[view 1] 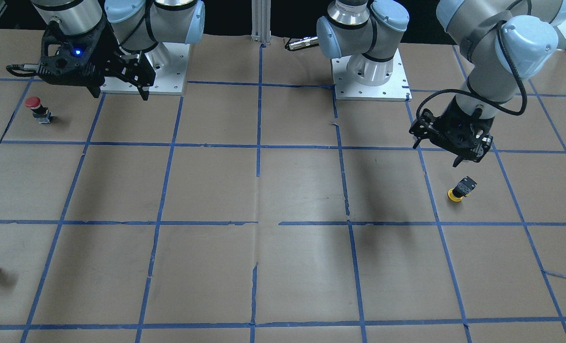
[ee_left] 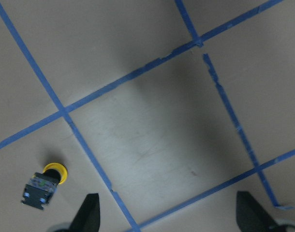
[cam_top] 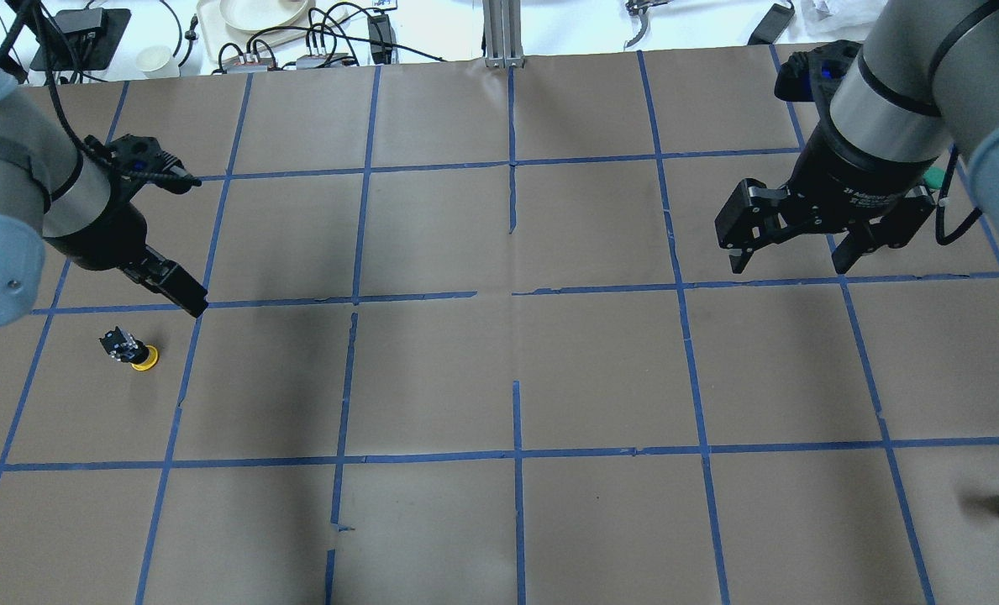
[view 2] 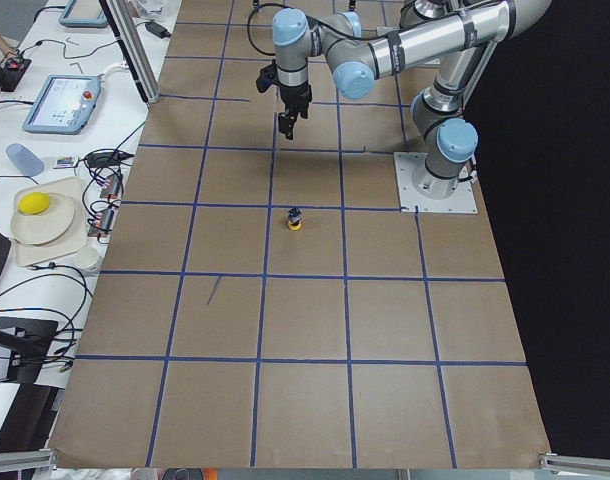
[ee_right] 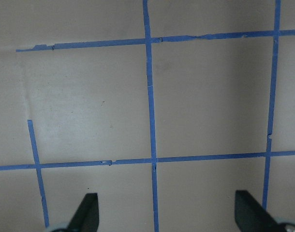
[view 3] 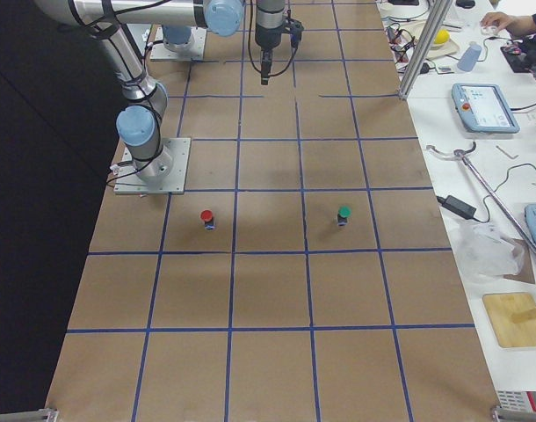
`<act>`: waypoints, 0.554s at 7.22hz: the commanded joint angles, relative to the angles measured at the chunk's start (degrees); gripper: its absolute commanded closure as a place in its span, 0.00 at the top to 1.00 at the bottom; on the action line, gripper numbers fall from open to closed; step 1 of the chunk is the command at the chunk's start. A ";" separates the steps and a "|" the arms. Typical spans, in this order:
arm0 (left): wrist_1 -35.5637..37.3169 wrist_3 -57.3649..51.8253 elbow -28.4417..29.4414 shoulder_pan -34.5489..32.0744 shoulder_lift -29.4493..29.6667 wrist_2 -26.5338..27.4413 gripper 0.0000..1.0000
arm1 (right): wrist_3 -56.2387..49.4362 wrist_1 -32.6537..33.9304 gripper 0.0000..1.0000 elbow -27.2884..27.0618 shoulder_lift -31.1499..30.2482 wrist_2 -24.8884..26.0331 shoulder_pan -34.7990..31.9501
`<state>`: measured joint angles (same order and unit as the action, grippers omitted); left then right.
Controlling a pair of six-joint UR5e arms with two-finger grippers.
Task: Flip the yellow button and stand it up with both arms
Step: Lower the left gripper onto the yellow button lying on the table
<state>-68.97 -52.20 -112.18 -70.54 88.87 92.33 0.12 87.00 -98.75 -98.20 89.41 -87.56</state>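
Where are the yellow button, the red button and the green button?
yellow button (view 1: 461,187): front-facing view, on its body.
red button (view 1: 34,102): front-facing view, on its cap.
green button (view 3: 344,212): right-side view, on its cap.

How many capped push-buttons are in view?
3: yellow button near the left end effector; red button and green button on the robot's right, in one row. Others could be hidden.

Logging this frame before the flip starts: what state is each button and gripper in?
Yellow mushroom-cap push button: inverted, cap down, ungrasped.
Red-capped push button: upright, cap up.
Green-capped push button: upright.
Left gripper: jaws open, empty.
Right gripper: jaws open, empty.
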 commanded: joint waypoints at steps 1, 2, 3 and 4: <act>11.98 -17.60 -4.45 8.98 4.70 0.22 1.00 | -0.03 -0.07 1.00 -0.04 -0.15 -0.03 -0.06; 12.37 -18.81 -3.67 10.32 6.73 0.48 1.00 | -0.29 -0.07 1.00 -0.04 -0.24 0.06 0.02; 12.37 -19.17 -3.49 10.77 8.58 0.48 1.00 | -0.29 -0.16 1.00 -0.12 -0.24 -0.03 0.03; 13.07 -19.43 -2.88 11.90 10.25 0.31 0.99 | -0.30 -0.07 1.00 -0.12 -0.33 -0.03 -0.06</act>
<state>-56.84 -70.59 -115.59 -60.10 96.76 92.73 -0.14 86.89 -98.84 -98.44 89.42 -87.56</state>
